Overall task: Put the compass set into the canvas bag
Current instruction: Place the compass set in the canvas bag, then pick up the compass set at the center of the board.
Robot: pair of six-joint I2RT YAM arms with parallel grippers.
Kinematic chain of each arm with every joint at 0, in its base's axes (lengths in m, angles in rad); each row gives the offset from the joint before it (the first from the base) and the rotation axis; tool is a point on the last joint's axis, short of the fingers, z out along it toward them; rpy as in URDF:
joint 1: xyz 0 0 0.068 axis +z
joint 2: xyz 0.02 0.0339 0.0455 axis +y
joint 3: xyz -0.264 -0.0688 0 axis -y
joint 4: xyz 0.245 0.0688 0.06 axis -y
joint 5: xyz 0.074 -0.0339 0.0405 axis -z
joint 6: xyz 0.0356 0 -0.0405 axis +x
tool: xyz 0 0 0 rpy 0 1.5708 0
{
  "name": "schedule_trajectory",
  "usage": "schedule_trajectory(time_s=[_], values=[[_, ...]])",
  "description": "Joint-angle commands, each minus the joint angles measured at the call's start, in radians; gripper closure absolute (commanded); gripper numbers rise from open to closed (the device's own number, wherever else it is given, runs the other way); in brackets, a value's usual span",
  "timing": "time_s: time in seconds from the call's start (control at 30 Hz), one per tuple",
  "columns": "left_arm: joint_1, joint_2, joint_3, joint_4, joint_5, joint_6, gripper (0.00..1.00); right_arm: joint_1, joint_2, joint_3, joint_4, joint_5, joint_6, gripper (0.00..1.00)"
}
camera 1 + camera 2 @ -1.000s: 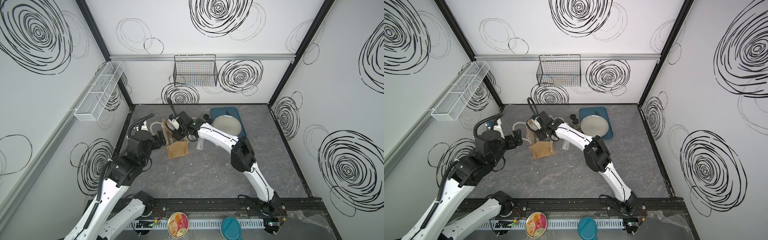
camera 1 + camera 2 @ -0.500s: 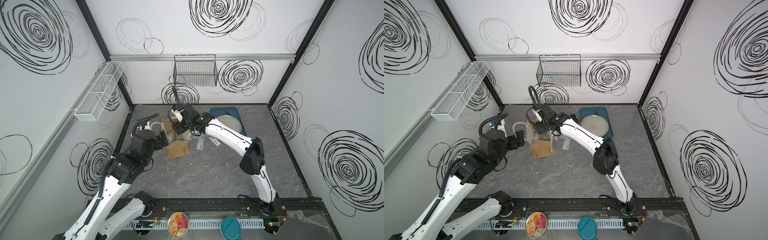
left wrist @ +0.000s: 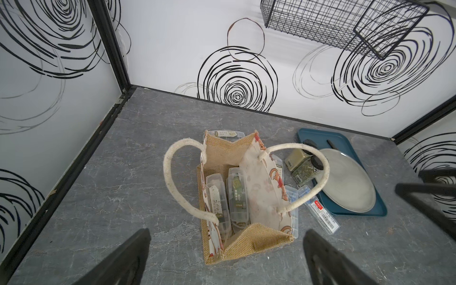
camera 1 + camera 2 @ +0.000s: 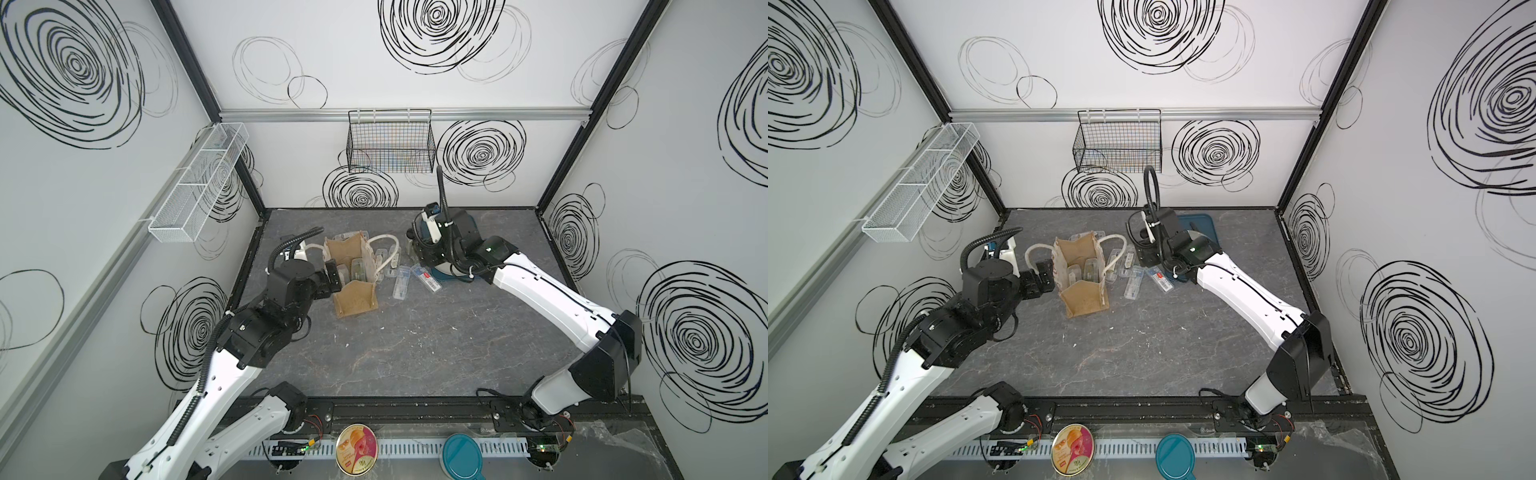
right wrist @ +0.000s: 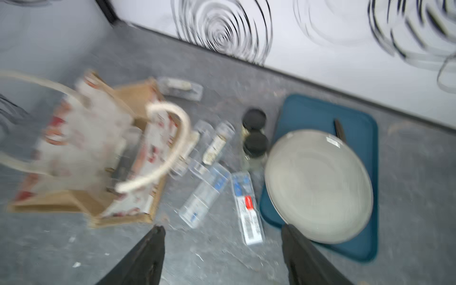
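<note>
Two clear plastic compass cases (image 3: 238,197) standing inside boxy woven tan bag (image 3: 259,241), rope handles (image 3: 172,185) splayed, loose cases (image 5: 204,195) flat on grey table (image 4: 415,353) beside it, jars (image 3: 302,170) by teal tray (image 3: 350,140) with round plate (image 3: 345,182), left gripper (image 3: 225,233) and right gripper (image 5: 222,227) spread wide, empty

One canvas bag (image 3: 259,192) with two rope handles (image 3: 170,177) stands at centre frame. Two clear plastic cases (image 3: 238,197) sit inside it, one case (image 3: 223,134) lies behind it, and at least four (image 3: 323,214) lie to its right. Further right are two black-lidded jars (image 3: 302,170), one plate (image 3: 345,182) and one tray (image 3: 311,134). One black wire basket (image 4: 390,145) and one white mesh basket (image 4: 199,183) hang on the walls. At the bottom edge are one round tin (image 4: 356,449) and one teal lid (image 4: 462,456).
</note>
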Motion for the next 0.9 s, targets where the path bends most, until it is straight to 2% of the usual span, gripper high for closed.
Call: schedule_trajectory(time_s=[0.0, 0.17, 0.37, 0.67, 0.87], values=[[-0.008, 0.003, -0.023, 0.057, -0.003, -0.013, 0.01, -0.030, -0.020, -0.144, 0.050, -0.030, 0.050, 0.23], [-0.009, 0.009, -0.033, 0.062, -0.001, -0.016, 0.01, -0.060, 0.067, -0.213, 0.079, -0.083, 0.069, 0.23], [-0.012, 0.008, -0.043, 0.057, -0.006, -0.020, 0.01, -0.097, 0.264, -0.097, -0.045, -0.117, 0.089, 0.23], [-0.011, 0.005, -0.077, 0.063, -0.015, -0.024, 0.01, -0.106, 0.394, -0.047, -0.018, -0.089, 0.060, 0.22], [-0.012, 0.009, -0.078, 0.071, -0.012, -0.021, 0.01, -0.107, 0.463, -0.017, -0.004, -0.113, 0.054, 0.22]])
